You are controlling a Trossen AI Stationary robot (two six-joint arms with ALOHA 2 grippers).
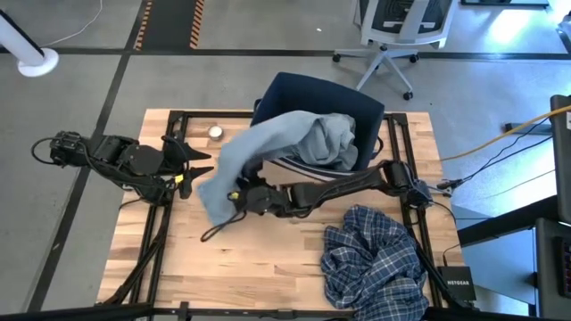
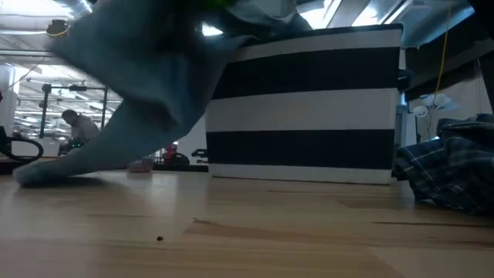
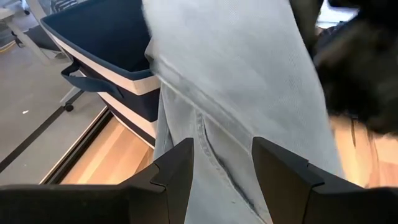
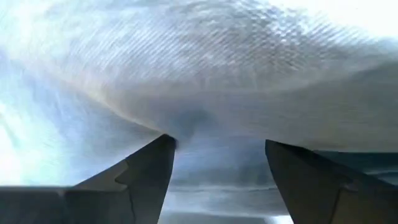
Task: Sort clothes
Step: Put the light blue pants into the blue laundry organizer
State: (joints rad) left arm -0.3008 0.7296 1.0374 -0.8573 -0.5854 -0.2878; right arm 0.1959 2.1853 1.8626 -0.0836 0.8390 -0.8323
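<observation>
We see the navy striped bin at the table's far edge, light blue denim spilling from it leftward, draped over our right gripper, whose jaws stand wide beneath. The plaid shirt lies near right. Our left gripper waits open beside the denim.

Right end effector half-hidden under draped denim.

Denim I'm handling: pale blue. Bin: navy w/ white stripes. Plaid shirt: blue-white check. Counter: light wood. My end effectors: black.
</observation>
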